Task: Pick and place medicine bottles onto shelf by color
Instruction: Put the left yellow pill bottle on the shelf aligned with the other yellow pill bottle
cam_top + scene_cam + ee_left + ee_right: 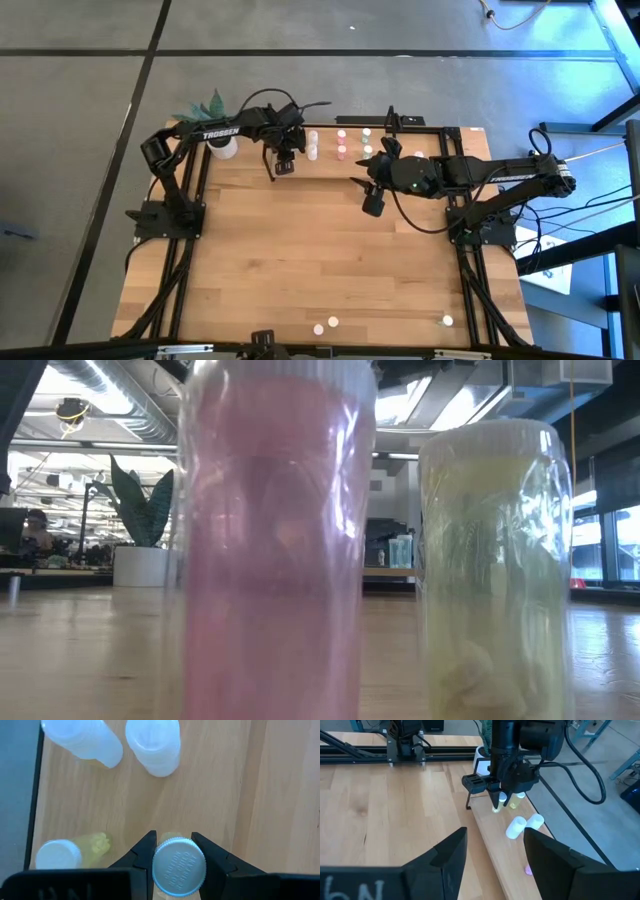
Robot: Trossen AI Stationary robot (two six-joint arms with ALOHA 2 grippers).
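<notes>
The left gripper [175,857] stands over the left end of the shelf [400,150] at the far edge of the table [320,250], its fingers [145,851] closed against both sides of a yellow bottle [178,866] with a white cap, which stands upright on the shelf board. Just beside it another yellow bottle [70,851] stands on the board, and two white bottles [152,745] lie tipped a little farther along. Pink bottles [341,143] and further pale ones stand in rows toward the middle of the shelf. The right gripper [492,850] hangs above the bare table right of centre, near the shelf, fingers spread wide and holding nothing. Three bottles remain at the near table edge: a pink bottle [275,540] and a yellowish bottle [495,570] side by side, and one [447,321] apart on the right. A potted plant [222,140] sits at the far left corner.
</notes>
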